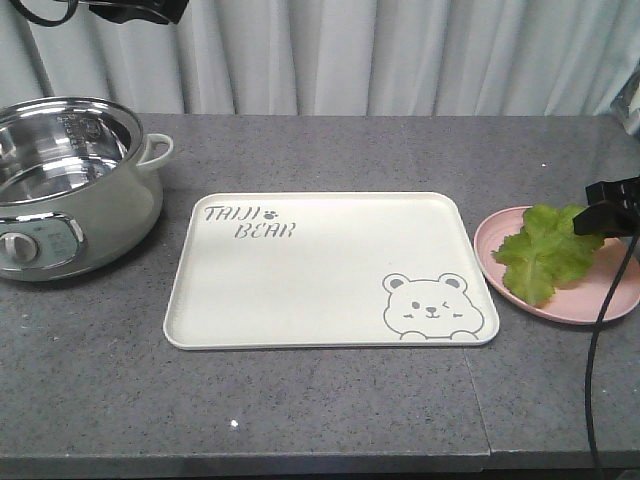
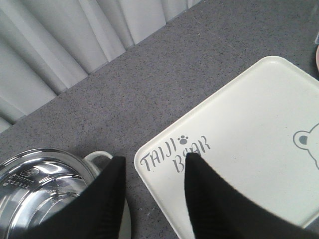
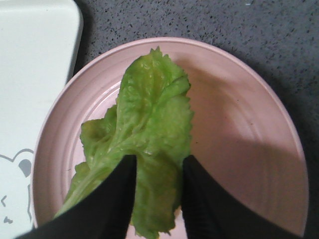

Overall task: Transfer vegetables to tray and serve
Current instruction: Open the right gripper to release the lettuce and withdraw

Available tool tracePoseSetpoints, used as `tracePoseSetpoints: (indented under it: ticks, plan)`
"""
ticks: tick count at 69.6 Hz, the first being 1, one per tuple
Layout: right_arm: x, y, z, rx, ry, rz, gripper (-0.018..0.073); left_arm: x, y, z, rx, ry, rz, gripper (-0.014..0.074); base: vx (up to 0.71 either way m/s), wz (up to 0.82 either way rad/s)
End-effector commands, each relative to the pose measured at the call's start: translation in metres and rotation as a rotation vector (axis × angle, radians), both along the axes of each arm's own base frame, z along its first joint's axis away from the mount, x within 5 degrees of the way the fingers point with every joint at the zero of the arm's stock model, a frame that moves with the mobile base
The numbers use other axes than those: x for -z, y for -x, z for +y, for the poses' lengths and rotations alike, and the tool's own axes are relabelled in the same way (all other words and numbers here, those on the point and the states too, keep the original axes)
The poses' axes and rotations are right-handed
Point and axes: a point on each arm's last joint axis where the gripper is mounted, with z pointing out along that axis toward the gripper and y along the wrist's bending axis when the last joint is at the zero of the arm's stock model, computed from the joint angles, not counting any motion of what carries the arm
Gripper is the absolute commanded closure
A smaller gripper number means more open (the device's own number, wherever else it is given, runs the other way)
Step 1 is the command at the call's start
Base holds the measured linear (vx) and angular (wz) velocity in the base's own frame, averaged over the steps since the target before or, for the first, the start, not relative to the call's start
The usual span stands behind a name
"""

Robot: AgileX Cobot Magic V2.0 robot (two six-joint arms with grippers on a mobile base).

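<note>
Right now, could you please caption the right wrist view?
Right end effector open astride a lettuce leaf on the pink plate, tray alongside.

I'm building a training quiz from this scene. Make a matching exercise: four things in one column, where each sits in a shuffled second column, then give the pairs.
1. lettuce leaf
2. tray
3. pink plate
4. pot

A. left end of the table
B. lying on the pink plate
C. middle of the table, nothing on it
D. just right of the tray

Pairs: 1-B, 2-C, 3-D, 4-A
</note>
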Motion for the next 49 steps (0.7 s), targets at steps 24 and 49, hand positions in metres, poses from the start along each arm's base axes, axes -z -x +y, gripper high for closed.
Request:
tracePoseSetpoints:
  ticks: [24, 49]
  plan:
    - [-0.021, 0.001, -0.013, 0.120, 0.187, -0.032, 0.0097, -0.020, 0.013, 0.006, -0.005, 0.044, -0.081, 0.0325, 0.00, 0.00]
    - [-0.016, 0.006, -0.022, 0.251, 0.233, 0.066, 0.0127, -0.020, 0.013, 0.006, -0.005, 0.044, -0.081, 0.0325, 0.00, 0.00]
